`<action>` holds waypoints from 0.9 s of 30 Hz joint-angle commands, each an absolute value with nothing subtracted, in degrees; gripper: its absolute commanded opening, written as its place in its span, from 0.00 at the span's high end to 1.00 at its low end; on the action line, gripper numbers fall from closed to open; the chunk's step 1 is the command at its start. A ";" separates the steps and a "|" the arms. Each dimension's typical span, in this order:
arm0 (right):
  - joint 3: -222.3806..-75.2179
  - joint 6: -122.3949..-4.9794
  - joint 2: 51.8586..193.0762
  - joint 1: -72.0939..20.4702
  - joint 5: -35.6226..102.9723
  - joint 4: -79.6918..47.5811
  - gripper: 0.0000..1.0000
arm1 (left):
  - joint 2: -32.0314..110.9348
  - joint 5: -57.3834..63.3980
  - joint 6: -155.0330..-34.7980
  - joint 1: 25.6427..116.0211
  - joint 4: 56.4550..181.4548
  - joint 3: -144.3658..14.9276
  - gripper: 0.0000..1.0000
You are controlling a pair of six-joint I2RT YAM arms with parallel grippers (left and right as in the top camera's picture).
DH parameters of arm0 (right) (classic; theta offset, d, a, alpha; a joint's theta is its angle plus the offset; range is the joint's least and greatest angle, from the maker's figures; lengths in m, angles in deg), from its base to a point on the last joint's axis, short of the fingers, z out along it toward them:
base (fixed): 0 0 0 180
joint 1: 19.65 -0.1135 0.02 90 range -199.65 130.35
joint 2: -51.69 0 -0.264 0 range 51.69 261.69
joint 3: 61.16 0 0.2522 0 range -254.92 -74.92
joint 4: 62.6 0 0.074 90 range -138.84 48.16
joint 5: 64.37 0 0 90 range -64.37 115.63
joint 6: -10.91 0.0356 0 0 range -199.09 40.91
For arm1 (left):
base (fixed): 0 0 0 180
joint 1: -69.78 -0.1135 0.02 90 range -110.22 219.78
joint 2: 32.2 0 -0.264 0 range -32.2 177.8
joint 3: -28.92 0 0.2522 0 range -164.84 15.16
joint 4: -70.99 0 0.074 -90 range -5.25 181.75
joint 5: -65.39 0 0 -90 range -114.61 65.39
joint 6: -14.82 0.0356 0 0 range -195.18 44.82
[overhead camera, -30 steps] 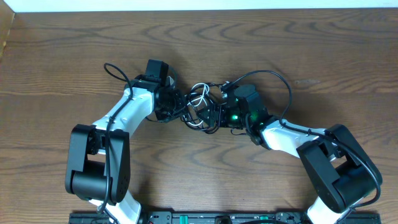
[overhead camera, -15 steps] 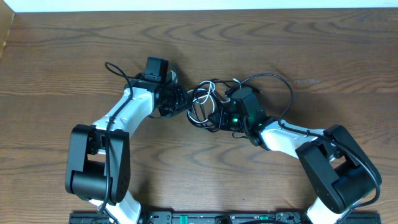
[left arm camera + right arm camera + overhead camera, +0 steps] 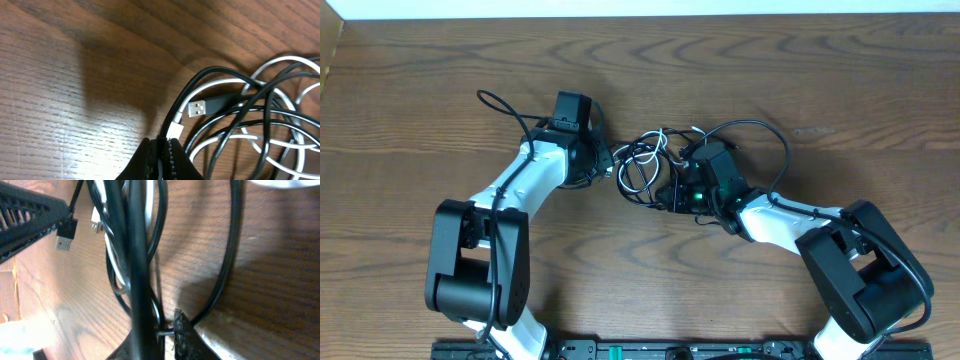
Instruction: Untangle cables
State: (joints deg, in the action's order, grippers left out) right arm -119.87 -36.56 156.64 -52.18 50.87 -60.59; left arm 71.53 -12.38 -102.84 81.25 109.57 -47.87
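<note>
The cables (image 3: 642, 165), one white and two black, lie as a single looped knot just beside the left gripper (image 3: 161, 144), between it and the right gripper (image 3: 672, 190). No cord looks freed yet, so nearly all the untangling seems left to do. The left gripper is clamped tight on strands at the knot's edge, while the right gripper sits among black strands and its hold cannot be told.

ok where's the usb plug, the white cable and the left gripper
usb plug (image 3: 197, 108): left wrist view, on its metal end
white cable (image 3: 285, 60): left wrist view, top of its loop
left gripper (image 3: 161, 146): left wrist view, between its shut fingertips
</note>
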 commanded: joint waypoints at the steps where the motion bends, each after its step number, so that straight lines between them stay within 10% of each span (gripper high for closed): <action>1: -120.24 -40.93 156.66 -51.55 56.31 -60.63 0.73 | 70.59 -14.39 -101.77 81.49 109.39 -46.88 0.92; 6: -120.83 -44.17 154.67 -47.55 66.62 -60.63 0.50 | 70.61 -14.39 -101.75 81.49 109.41 -46.86 0.92; 12: -122.80 -44.21 151.00 -41.32 74.06 -60.74 0.39 | 70.59 -12.03 -100.17 81.01 109.57 -47.21 0.38; 27: -122.87 -47.78 149.10 -32.53 72.48 -59.08 0.39 | 70.39 -2.76 -98.12 80.63 117.65 -52.57 0.39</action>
